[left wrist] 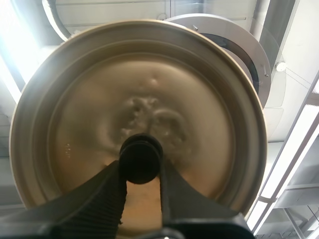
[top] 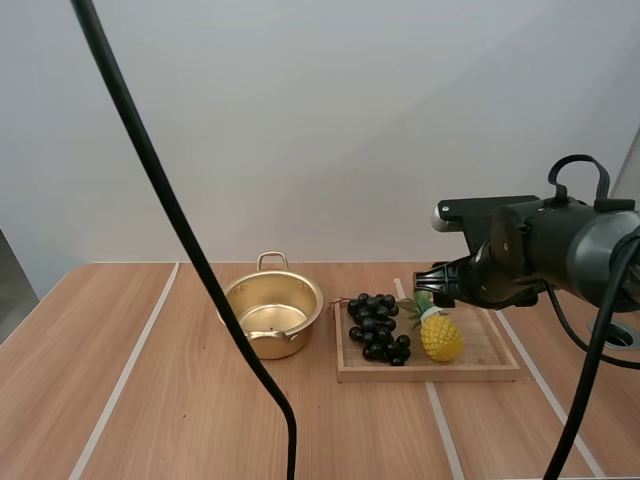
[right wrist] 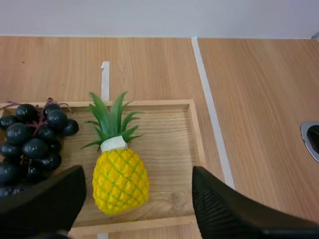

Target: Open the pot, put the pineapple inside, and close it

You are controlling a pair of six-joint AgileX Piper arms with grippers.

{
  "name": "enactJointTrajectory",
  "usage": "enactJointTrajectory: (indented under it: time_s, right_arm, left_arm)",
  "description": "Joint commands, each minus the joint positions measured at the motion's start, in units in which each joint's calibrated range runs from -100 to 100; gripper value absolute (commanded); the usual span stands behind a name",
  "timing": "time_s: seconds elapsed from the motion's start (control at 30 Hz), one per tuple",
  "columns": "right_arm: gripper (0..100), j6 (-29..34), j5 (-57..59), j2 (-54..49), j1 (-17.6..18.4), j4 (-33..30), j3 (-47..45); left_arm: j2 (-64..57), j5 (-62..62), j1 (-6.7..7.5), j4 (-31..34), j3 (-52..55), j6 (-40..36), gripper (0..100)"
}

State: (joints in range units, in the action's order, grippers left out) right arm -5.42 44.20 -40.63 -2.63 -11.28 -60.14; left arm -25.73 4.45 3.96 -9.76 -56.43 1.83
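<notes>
The right arm (top: 565,250) wears a rounded dark grey casing over black jointed parts, with a small pale cap near its front. The right gripper (right wrist: 139,172) has matte black fingers (right wrist: 234,211), finely ribbed on the inner faces; the left gripper (left wrist: 141,167) has the same black ribbed fingers (left wrist: 97,199)

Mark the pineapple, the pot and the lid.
pineapple (right wrist: 121,180), right wrist view, middle of the yellow body
pot (top: 292,344), high view, front outer wall
lid (left wrist: 89,124), left wrist view, bare metal face
</notes>
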Motion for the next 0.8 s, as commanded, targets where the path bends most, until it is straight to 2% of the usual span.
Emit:
enactJointTrajectory:
  time_s: [0.0,0.23,0.77]
  right_arm:
    - [100,-0.5,-3.7,-0.2,-0.1,1.0,0.5]
    - [100,-0.5,-8.5,3.0,-0.1,1.5,0.5]
    - [100,-0.6,-10.5,13.3,-0.1,1.1,0.5]
  left_arm:
    - [-0.3,0.5,0.19,-0.2,0.2,0.2,0]
    - [-0.3,0.5,0.19,-0.2,0.2,0.2,0]
    - [-0.3,0.5,0.19,-0.2,0.2,0.2,0]
